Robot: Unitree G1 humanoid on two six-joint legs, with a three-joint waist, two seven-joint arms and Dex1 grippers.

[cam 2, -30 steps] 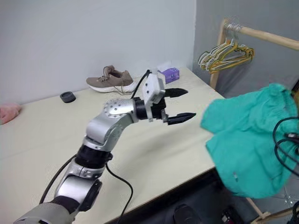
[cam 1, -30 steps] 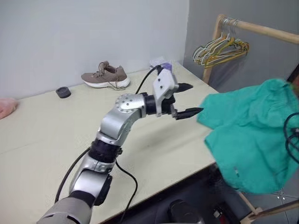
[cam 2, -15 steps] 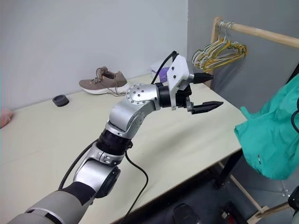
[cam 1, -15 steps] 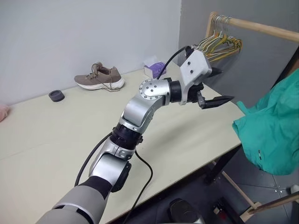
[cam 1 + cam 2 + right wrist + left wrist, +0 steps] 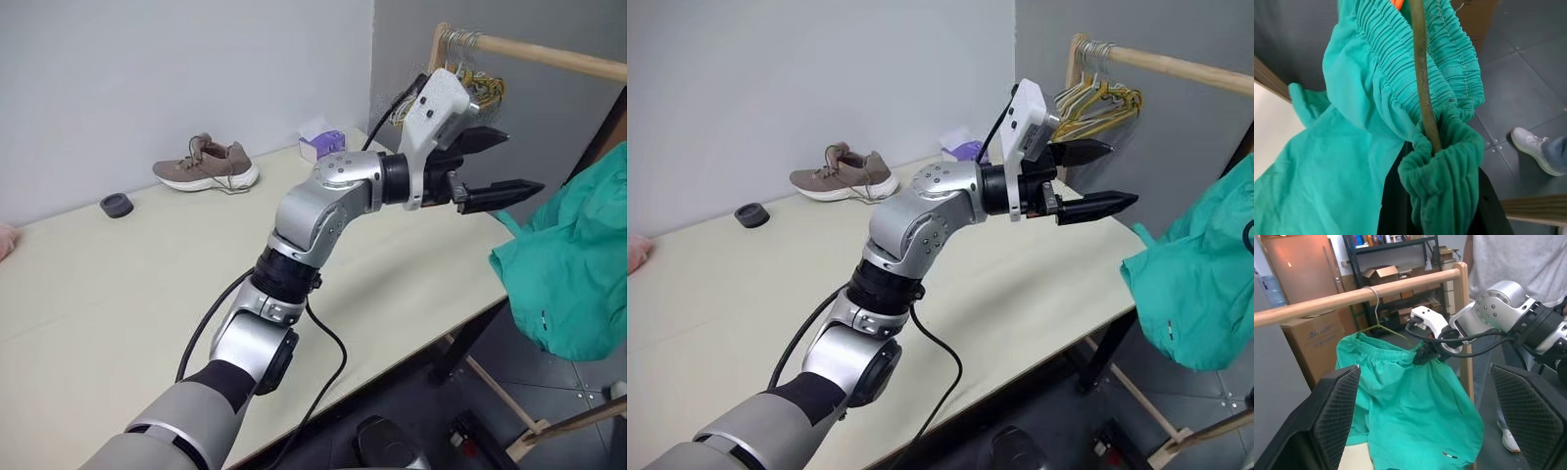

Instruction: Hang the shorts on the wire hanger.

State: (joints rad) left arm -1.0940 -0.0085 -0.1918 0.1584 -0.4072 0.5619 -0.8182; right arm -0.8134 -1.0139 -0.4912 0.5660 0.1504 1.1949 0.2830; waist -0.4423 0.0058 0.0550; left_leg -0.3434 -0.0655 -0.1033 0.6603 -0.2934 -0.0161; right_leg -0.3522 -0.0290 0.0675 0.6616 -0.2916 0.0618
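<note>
Overhead, wooden rail [image 5: 549,54] beyond pale table [image 5: 118,284]; left claw [image 5: 495,166] agape, right claw [image 5: 1425,352] clamping shorts [image 5: 1410,401]

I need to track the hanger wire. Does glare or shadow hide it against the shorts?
Right wrist view: no glare; the wire hanger stands out against the evenly lit shorts until a shaded fold swallows it. Left wrist view: a bright spot glints on the brown cabinet, away from the wire.
</note>
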